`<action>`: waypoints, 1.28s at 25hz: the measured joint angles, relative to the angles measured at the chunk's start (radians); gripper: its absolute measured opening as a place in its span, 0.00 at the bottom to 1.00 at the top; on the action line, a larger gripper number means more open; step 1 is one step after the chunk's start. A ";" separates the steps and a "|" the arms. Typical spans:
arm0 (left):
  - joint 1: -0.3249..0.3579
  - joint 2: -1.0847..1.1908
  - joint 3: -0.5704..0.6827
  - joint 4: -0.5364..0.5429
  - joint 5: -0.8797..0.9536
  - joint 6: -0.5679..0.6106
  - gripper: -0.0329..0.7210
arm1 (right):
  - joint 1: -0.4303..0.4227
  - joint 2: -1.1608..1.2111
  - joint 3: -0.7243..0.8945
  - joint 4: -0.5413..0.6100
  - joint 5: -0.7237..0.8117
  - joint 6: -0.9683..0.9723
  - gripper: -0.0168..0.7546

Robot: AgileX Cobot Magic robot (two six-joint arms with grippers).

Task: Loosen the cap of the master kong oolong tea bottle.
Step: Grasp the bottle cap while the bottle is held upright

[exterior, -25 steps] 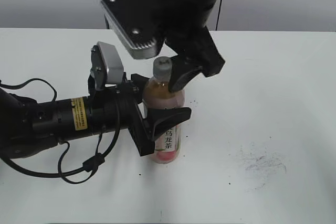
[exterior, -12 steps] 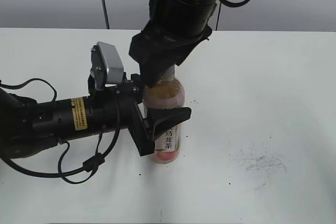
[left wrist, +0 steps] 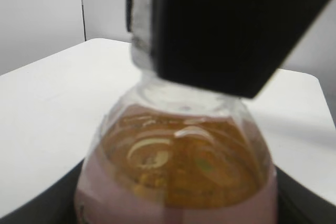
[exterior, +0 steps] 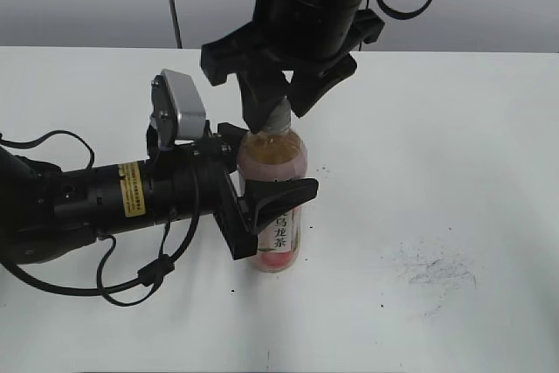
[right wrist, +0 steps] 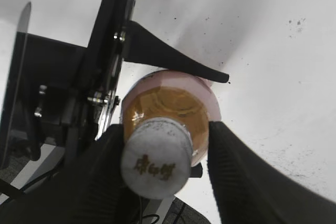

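Exterior view: nearest the camera, the left gripper [exterior: 271, 203] reaches in sideways across the white table [exterior: 454, 172], its black fingers clamped around the labelled middle of the master kong oolong tea bottle [exterior: 278, 216], which stands upright near the table's centre. Amber tea fills the clear bottle nearly to the shoulder, so it should be fairly heavy for its size, and the thin plastic wall will likely give if squeezed hard; the grip on the label band, where the body is straight, looks the sound place to brace it. Just above, the right gripper [exterior: 279, 104] hangs down over the neck, one finger on each side of the cap [exterior: 277, 120]. From the right wrist view, the cap [right wrist: 155, 164] sits between the two dark fingers [right wrist: 233, 177], the left one against its side while a sliver of gap seems to show on the right; whether the jaws have actually bitten cannot be told. The small ribbed cap is stiff and offers purchase on its side wall, though smooth plastic may slip under a light pinch. Beyond the bottle lies bare tabletop and a grey wall.
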 joint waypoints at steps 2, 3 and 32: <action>0.000 0.000 0.000 -0.001 0.000 0.000 0.63 | 0.000 -0.001 0.000 -0.005 0.000 0.003 0.52; 0.000 0.000 0.000 -0.001 0.000 0.000 0.63 | 0.000 -0.003 0.000 -0.005 0.000 0.004 0.51; 0.000 0.000 -0.001 0.005 -0.002 0.008 0.63 | 0.000 -0.018 0.000 0.056 0.007 -2.005 0.38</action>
